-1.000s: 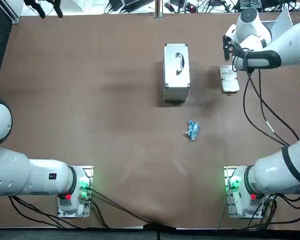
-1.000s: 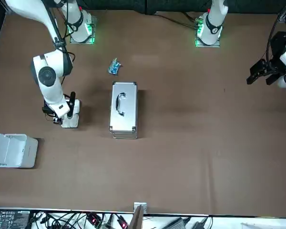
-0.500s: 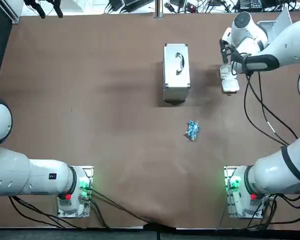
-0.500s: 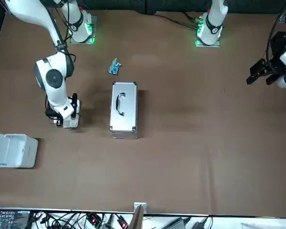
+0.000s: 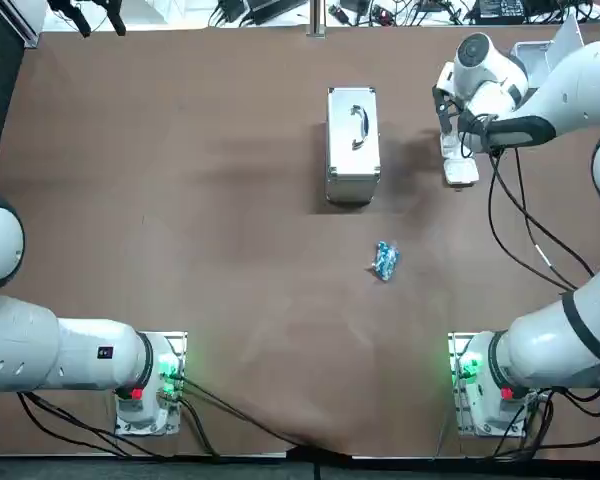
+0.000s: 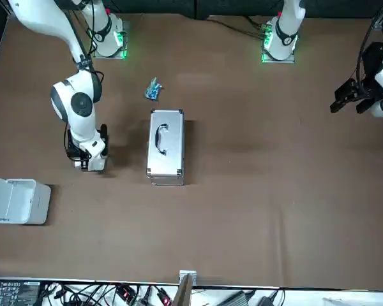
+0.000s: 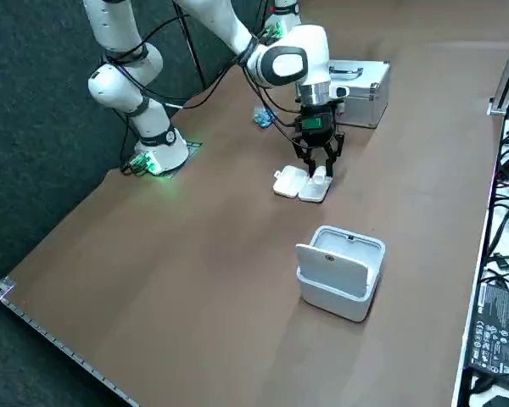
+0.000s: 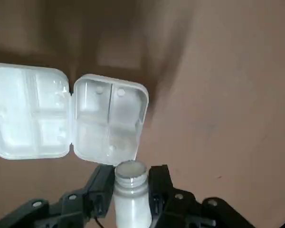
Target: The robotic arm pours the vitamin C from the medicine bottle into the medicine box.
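The right pincer (image 8: 132,183) pinches a white, uncapped bottle (image 8: 130,172) between its fingers. The bottle's open mouth sits at the edge of the medicine box (image 8: 71,118), which lies open in two clear halves on the brown desk (image 8: 228,95). In the top view they sit at upper right. A silver case (image 5: 352,145) stands near upper centre, and a blue packet (image 5: 384,261) lies below it.

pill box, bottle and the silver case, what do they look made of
Medicine box: probably translucent white plastic; its compartment walls look frosted. Medicine bottle, clamped in the right gripper at the box's edge: seemingly milky plastic, matte, with a ridged neck. Case: brushed metal, likely aluminium, with bright edges and a shiny handle.
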Robot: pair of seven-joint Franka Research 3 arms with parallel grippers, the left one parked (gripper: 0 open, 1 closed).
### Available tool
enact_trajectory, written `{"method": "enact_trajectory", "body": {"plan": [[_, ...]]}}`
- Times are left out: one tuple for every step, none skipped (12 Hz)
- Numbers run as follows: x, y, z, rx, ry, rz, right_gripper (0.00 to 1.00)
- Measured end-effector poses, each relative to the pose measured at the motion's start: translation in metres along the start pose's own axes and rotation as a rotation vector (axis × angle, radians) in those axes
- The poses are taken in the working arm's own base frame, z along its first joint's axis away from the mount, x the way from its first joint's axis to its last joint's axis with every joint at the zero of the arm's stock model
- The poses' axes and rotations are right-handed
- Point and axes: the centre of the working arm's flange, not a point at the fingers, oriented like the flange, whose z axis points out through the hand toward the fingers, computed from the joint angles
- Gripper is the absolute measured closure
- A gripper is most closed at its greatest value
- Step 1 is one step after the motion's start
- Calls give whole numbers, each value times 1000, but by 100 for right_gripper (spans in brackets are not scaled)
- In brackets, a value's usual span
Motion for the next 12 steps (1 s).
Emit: {"method": "enact_trajectory", "body": {"plan": [[3, 0, 1, -3, -4, -11, 57], [4, -1, 2, -4, -6, -18, 57], [6, -2, 4, -2, -9, -26, 57], [7, -3, 7, -1, -13, -37, 57], [9, -5, 10, 4, -15, -46, 57], [11, -8, 13, 11, -14, -52, 57], [13, -10, 16, 17, -13, -56, 57], [13, -11, 18, 20, -12, -57, 57], [13, -11, 18, 21, -12, -54, 57], [13, -10, 18, 20, -13, -43, 57], [11, -9, 17, 18, -13, -26, 57], [8, -8, 17, 20, -9, -1, 57]]}}
